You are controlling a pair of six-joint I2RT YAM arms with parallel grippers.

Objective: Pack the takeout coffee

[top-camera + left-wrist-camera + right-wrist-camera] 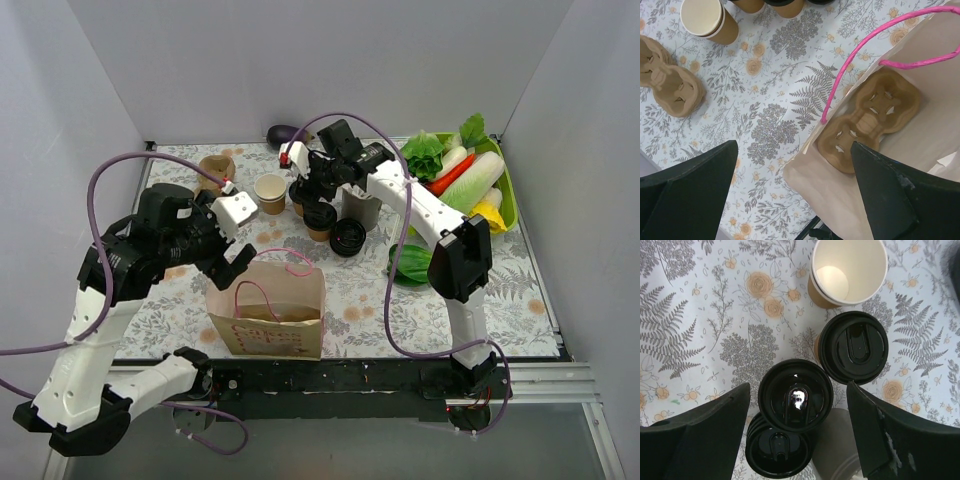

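Two kraft cups with black lids stand mid-table. One lidded coffee cup [795,395] [320,218] sits directly below my right gripper [799,390] [315,193], which is open, its fingers on either side of the cup and above it. The second lidded cup [853,347] stands just behind it. My left gripper [794,145] [228,268] is open and empty, straddling the left edge of the open paper bag [270,320] [920,65] with pink handles. A tan pulp cup carrier [870,117] lies at the bottom of the bag.
An uncovered paper cup [270,192] [847,272] [707,20], a stack of black lids [775,450] [348,237] and a dark grey cup [835,450] crowd the lidded cups. Spare carriers [215,168] [670,75] lie at the back left. A green tray of vegetables [508,195] stands at the right.
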